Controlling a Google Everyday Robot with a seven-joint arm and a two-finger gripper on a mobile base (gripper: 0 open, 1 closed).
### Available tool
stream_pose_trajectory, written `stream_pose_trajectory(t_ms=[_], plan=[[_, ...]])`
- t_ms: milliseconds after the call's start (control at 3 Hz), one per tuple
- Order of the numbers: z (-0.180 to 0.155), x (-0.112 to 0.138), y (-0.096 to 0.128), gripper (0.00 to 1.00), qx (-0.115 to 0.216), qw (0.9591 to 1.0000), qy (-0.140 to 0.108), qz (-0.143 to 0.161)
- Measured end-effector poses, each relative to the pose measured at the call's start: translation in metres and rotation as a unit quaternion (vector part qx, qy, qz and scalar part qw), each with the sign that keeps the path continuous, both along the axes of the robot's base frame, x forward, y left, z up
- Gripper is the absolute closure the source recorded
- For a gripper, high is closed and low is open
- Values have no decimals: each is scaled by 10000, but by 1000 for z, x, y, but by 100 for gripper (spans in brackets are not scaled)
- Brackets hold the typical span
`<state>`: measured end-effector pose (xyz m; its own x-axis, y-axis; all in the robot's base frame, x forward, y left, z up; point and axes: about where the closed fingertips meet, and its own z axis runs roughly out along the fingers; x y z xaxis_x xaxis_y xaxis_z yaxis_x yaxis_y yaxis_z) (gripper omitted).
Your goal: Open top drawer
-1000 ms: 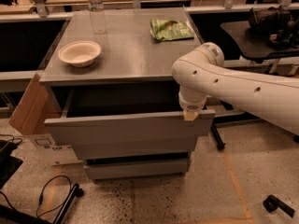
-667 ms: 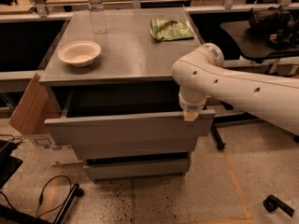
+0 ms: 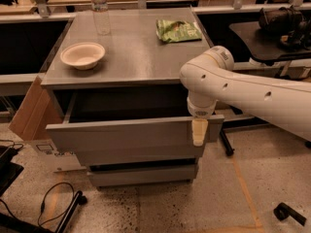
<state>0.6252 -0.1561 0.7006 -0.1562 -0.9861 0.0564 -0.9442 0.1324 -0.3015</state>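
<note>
Pincer (image 3: 198,138) at top drawer (image 3: 121,138) front edge

You see the top drawer (image 3: 126,136) standing open across the middle of the frame. Your gripper (image 3: 198,132) sits right of centre, against the drawer's front (near its right end). A bowl (image 3: 82,56) rests upper left on the cabinet top (image 3: 141,52).
</note>
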Motion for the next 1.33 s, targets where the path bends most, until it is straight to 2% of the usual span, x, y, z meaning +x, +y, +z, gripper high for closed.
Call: stream_pose_trajectory(t_ms=[333,667,1000,1333], plan=[[0,0,0,0,0,10000,0,0],[-9,-23,3,14,123,9997,199,-66],[-10,-86,16,45,392,9967,648,-304],[18,-131,28,68,381,9957,755,-383]])
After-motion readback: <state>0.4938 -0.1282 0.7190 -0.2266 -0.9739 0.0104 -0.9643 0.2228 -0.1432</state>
